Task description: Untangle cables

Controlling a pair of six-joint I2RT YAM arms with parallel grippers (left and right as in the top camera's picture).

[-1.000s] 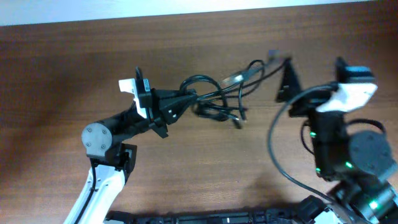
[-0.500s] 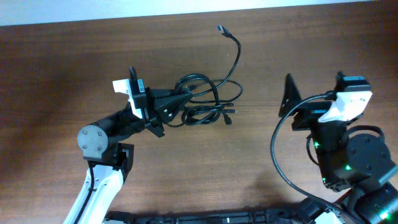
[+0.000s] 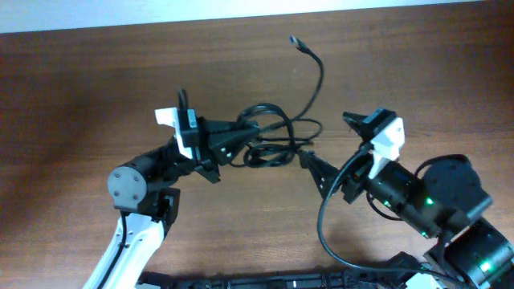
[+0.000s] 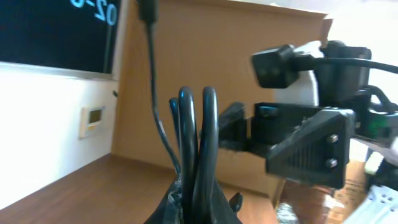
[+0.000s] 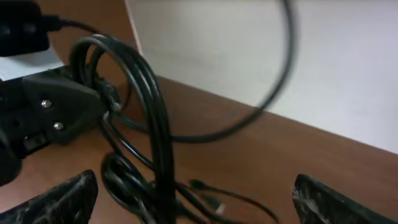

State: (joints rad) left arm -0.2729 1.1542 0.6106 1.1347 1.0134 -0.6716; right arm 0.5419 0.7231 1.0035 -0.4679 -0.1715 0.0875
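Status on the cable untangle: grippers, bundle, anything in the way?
Left gripper shut on the cables. Right gripper open beside the bundle, nothing gripped. One strand arcs clear, plug end free. No obstruction visible.

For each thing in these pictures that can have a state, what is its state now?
left tool: shut on the cables.
right tool: open, facing the bundle, holding nothing.
cables: looped in a tangled bundle, with one loose strand reaching away across the table.
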